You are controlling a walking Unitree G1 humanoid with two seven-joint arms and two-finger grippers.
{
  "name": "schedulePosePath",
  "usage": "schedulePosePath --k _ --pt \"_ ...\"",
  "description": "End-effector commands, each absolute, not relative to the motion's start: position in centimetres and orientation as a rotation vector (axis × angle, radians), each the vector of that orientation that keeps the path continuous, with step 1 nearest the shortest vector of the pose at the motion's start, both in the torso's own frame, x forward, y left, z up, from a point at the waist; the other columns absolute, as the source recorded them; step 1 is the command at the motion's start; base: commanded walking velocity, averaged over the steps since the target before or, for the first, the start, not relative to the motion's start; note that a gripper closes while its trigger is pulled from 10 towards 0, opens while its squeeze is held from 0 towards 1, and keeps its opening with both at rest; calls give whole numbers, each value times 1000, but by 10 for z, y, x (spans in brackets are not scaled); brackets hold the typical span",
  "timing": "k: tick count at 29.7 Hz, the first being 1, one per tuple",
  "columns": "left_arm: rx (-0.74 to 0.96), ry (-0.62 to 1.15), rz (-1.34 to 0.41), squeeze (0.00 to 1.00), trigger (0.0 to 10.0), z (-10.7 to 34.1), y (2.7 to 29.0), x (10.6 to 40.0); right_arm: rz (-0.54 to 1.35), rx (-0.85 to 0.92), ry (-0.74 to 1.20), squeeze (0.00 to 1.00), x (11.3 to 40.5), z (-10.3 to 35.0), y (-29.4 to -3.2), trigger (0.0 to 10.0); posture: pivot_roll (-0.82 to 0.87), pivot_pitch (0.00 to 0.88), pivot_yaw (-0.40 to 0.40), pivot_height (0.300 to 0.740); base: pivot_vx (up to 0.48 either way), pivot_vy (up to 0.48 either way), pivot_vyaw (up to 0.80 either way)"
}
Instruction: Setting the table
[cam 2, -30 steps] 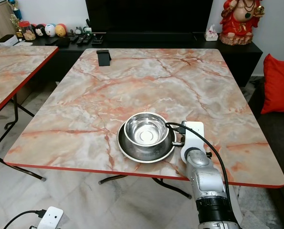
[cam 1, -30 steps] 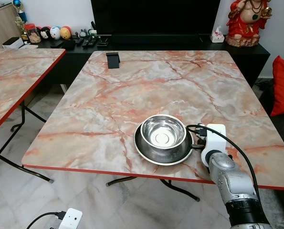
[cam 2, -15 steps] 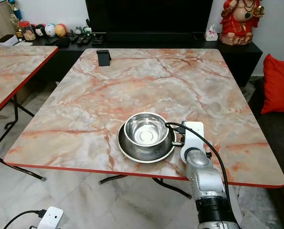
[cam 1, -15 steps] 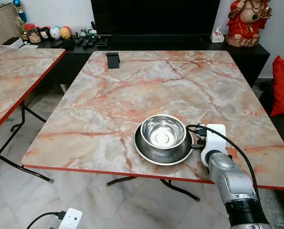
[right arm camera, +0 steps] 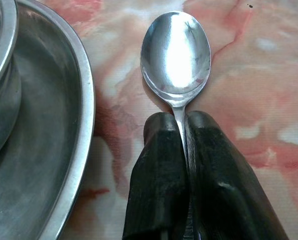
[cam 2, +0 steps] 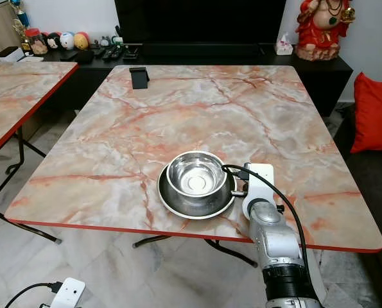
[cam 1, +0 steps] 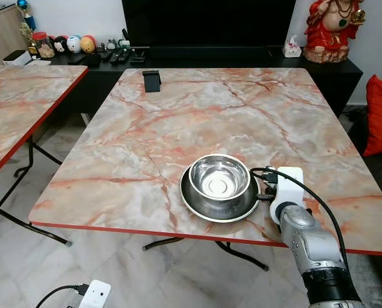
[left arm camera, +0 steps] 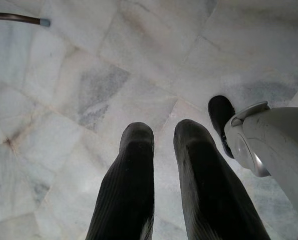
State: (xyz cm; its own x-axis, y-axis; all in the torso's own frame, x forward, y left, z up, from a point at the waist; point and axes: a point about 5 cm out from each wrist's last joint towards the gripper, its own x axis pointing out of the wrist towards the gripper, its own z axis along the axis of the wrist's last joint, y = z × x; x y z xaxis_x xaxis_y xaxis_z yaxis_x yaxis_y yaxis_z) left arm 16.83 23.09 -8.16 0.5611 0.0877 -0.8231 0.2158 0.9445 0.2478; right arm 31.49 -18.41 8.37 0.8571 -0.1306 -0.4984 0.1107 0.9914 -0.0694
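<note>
From my remote station I log the right gripper (right arm camera: 181, 122) low over the marble table (cam 1: 178, 122), near its front edge. Its two black fingers (right arm camera: 156, 165) are pressed together on the handle of a steel spoon (right arm camera: 176, 52), with no visible gap other than the handle itself. The spoon's bowl lies face up just ahead of the fingertips, over the marble; I cannot tell if it touches the surface. Just beside the gripper sits a steel plate (cam 1: 194, 206), its rim close to the spoon but apart from it. A steel bowl (cam 1: 219, 178) stands upright on that plate. The left gripper (left arm camera: 163, 135) hangs idle over pale floor tiles (left arm camera: 78, 85), its fingers slightly parted and holding nothing.
</note>
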Motion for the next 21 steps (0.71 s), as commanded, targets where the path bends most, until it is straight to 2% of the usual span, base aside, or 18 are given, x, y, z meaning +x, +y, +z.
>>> schedulePosePath --k 1,2,13,17,18,20,21 --pt "366 979 -75 0 10000 -80 236 168 -122 -39 548 392 315 80 -181 10000 -14 0 36 740 0 0 0" --pt "366 979 -75 0 10000 -80 236 168 -122 -38 548 482 315 80 -181 10000 -14 0 36 740 0 0 0" --pt "367 979 -74 0 10000 -80 237 168 -120 -35 551 459 314 79 -180 10000 -12 0 36 740 0 0 0" --pt "367 978 -73 0 10000 -80 237 168 -115 -33 550 486 315 79 -178 10000 -11 0 37 740 0 0 0" --pt "367 978 -72 0 10000 -80 237 168 -114 -33 550 690 315 79 -178 10000 -11 0 37 740 0 0 0" --pt "368 978 -73 0 10000 -80 237 168 -114 -33 550 690 315 79 -179 10000 -11 0 37 740 0 0 0" --pt "368 978 -73 0 10000 -80 237 168 -115 -33 550 769 315 79 -179 10000 -11 0 37 740 0 0 0"
